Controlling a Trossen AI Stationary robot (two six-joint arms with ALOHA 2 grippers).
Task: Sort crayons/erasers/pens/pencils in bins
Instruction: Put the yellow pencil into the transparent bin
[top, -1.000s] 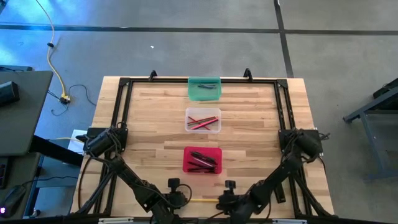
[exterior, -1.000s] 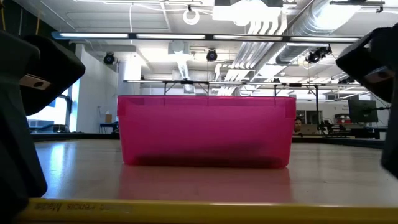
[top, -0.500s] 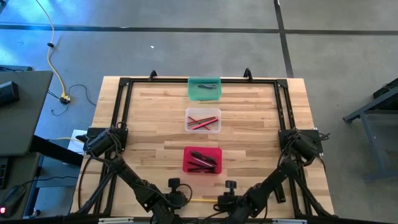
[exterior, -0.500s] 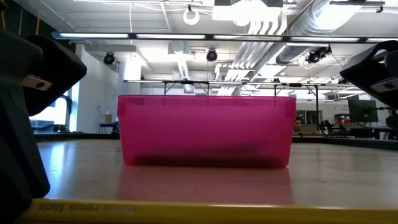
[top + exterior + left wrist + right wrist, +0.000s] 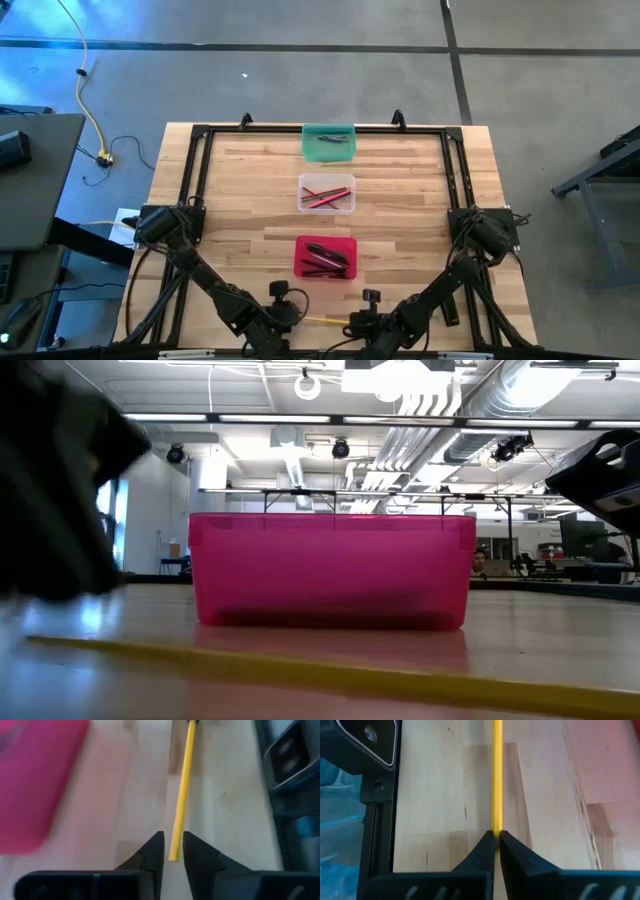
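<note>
1. From above, we see the yellow pencil (image 5: 327,321) on the counter (image 5: 240,215), between both hands, near the red bin (image 5: 325,257).
2. Left hand (image 5: 173,851) fingers slightly apart around one pencil end.
3. Right hand (image 5: 495,842) clamped on the other.

Bare tabletop (image 5: 240,200) lies open on both sides of the central row of teal bin (image 5: 328,142), clear bin (image 5: 327,193) and red bin (image 5: 325,257), while a yellow pencil (image 5: 325,321) and both arms crowd the near edge.
</note>
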